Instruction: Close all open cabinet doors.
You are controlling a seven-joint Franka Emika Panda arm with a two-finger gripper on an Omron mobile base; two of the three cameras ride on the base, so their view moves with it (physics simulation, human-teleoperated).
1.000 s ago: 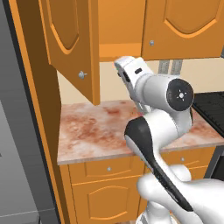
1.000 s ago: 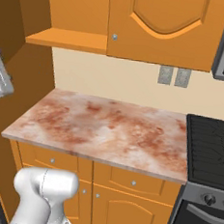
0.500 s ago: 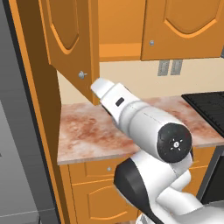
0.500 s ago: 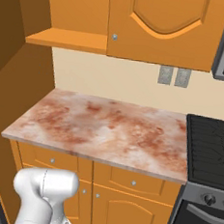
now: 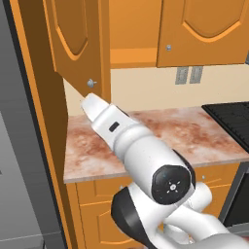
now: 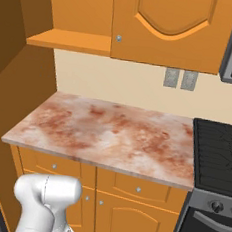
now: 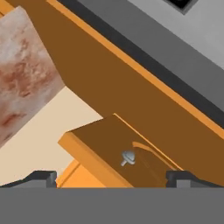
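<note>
One upper cabinet door (image 5: 73, 39) stands open, swung out to the left, its silver knob (image 5: 91, 83) near the lower corner. My white hand (image 5: 92, 104) reaches up just below that knob. In the hand view the door's lower edge (image 7: 94, 151) and the knob (image 7: 127, 158) lie close ahead of my gripper (image 7: 111, 178). Its fingertips (image 7: 41, 177) are spread wide and hold nothing. The neighbouring upper door (image 5: 204, 29) with its knob (image 5: 168, 47) is shut, and it appears again in the right base view (image 6: 172, 23).
The open cabinet's shelf (image 6: 70, 41) sits above a marbled reddish counter (image 6: 111, 132). A black stove (image 6: 217, 158) is at the right. A tall wooden side panel (image 5: 44, 146) and a grey appliance (image 5: 17, 170) close off the left. Lower doors and drawers (image 6: 130, 200) are shut.
My arm has swung down and to the left, from upright over the counter to stretched out, bringing the hand under the open door's knob. The doors have not moved.
</note>
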